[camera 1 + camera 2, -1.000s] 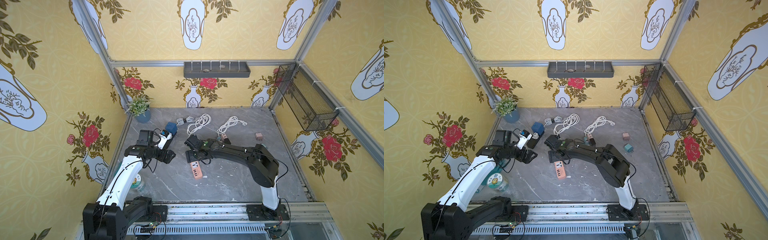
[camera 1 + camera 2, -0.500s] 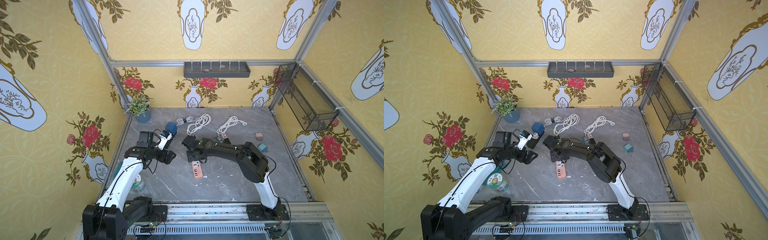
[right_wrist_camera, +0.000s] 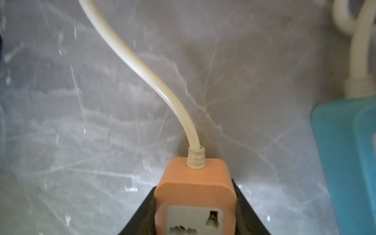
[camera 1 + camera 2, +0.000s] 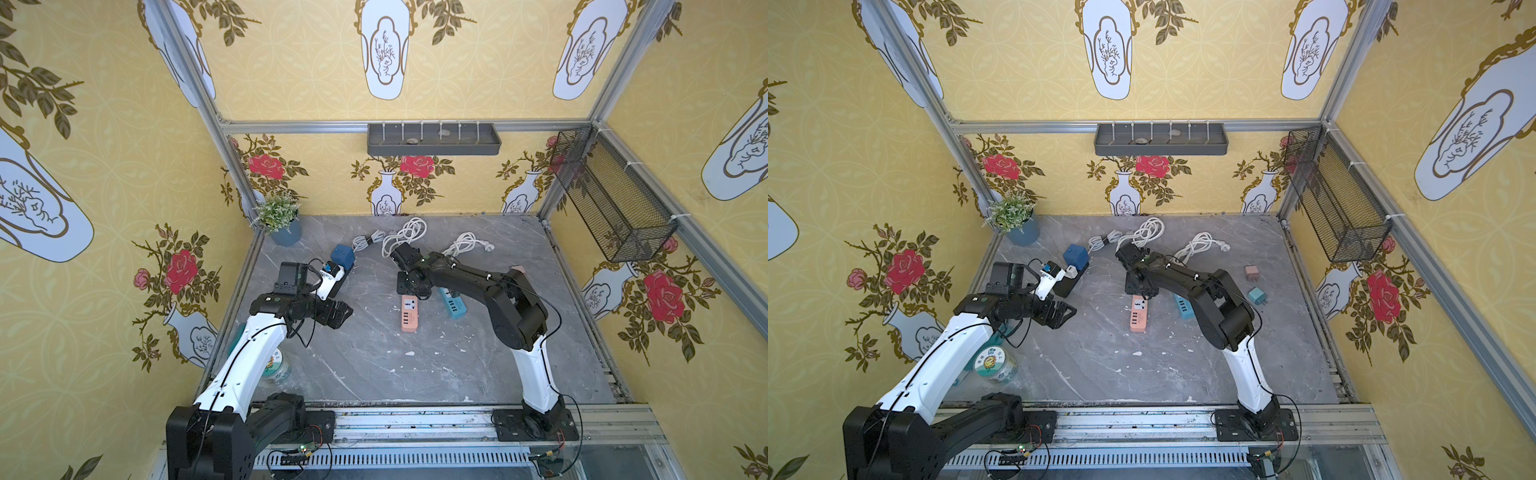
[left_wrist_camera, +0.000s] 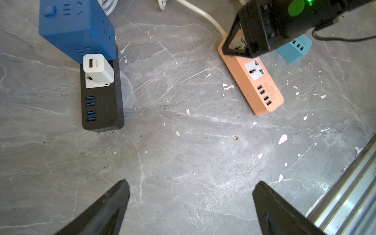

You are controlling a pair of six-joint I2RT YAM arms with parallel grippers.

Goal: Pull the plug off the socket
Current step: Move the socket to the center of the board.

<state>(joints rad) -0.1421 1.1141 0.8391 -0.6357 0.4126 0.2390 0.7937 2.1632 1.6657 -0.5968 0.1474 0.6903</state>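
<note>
Left gripper hovers above the bare grey table, fingers spread wide with nothing between them.

Beyond the left fingertips, off to one side: black power strip lying flat, with a white plug seated in its socket. A blue cube socket leans against the far end of that strip, just behind the plug and touching it. In both top views the plug sits well ahead of the left gripper, apart from it.

Middle of the table: orange power strip, white cord running out of its far end. Right gripper is down over the cord end of this strip. In the right wrist view the dark fingers flank both sides of the orange body, pressed against it, so the jaws look clamped on the strip. The socket face between the fingers is unoccupied.

Just past the right fingers, on the outer side: teal power strip, its own white cord attached, lying beside the orange one without touching it.

Farther right, well apart from both grippers: a pink adapter and a teal adapter loose on the table.
</note>
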